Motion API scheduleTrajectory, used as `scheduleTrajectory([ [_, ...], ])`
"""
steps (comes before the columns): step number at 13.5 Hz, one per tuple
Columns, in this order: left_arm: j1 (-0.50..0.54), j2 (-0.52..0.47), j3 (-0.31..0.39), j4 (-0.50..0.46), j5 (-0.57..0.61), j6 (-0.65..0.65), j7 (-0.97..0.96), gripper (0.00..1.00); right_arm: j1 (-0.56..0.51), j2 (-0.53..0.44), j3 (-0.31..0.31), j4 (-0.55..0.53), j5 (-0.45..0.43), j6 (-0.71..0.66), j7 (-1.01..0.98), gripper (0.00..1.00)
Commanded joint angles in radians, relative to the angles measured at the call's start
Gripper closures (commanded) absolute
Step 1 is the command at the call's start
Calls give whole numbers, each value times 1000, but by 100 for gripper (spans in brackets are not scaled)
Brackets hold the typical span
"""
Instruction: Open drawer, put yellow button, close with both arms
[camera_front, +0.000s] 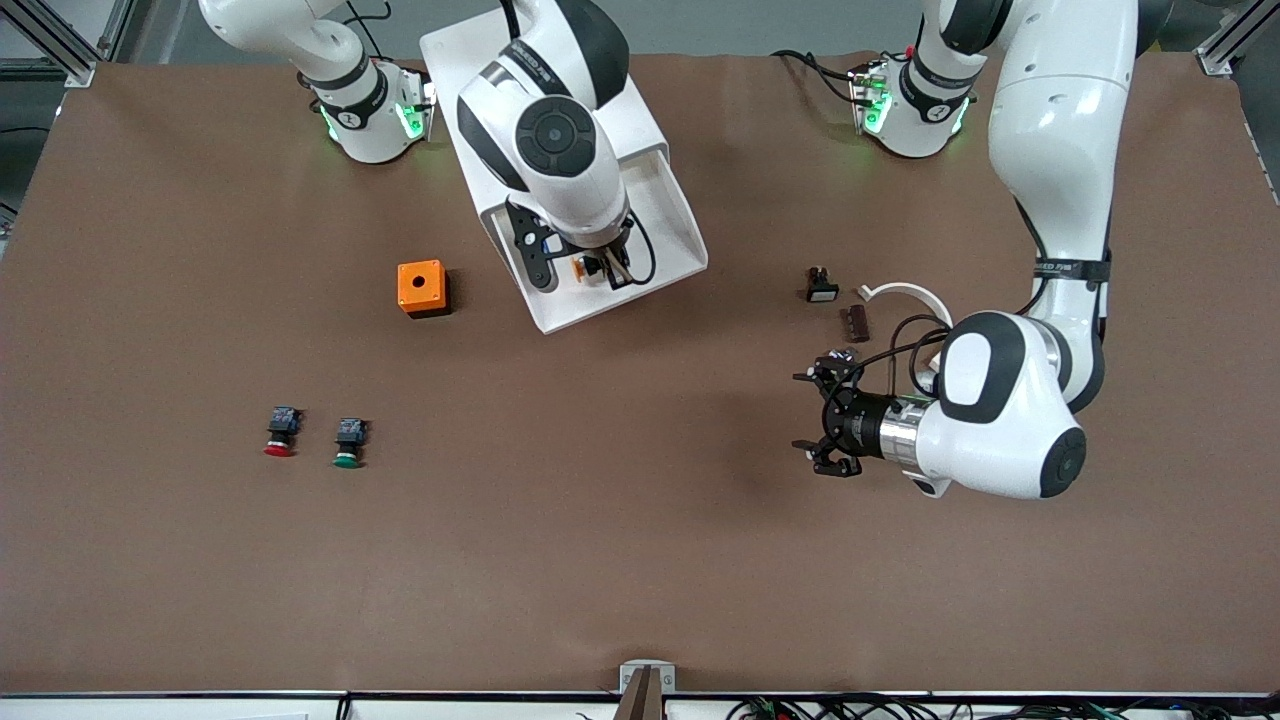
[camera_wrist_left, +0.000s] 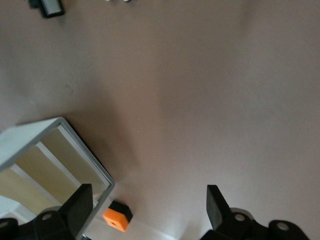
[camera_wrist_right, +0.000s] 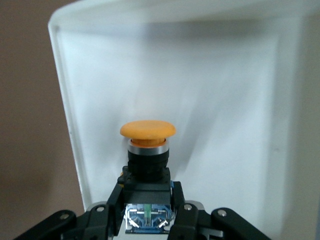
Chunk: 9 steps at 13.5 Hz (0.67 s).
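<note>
Now right claw clenched on yellow button, cap-first over open drawer.

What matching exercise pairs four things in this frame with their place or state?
Things:
1. yellow button
2. left gripper
3. drawer
4. green-capped button

States:
A. pulled open
B. open over bare table
C. on the table beside the red-capped button
D. held by the right gripper over the open tray

Pairs: 1-D, 2-B, 3-A, 4-C
</note>
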<state>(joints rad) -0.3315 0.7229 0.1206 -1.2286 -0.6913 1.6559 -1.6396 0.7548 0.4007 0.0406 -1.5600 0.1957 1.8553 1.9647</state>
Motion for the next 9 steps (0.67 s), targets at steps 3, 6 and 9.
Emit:
scheduleTrajectory([
  [3, -23, -74, -1, -17, 110, 2, 385, 0, 29, 20, -15, 17, 11, 13, 13, 31],
  [6, -111, -69, -4, -26, 160, 33, 458, 0, 20, 4, -16, 20, 11, 2, 10, 0],
  [9, -257, -89, -15, -72, 356, 129, 469, 0, -11, -34, -22, 53, 14, -71, 2, 0],
])
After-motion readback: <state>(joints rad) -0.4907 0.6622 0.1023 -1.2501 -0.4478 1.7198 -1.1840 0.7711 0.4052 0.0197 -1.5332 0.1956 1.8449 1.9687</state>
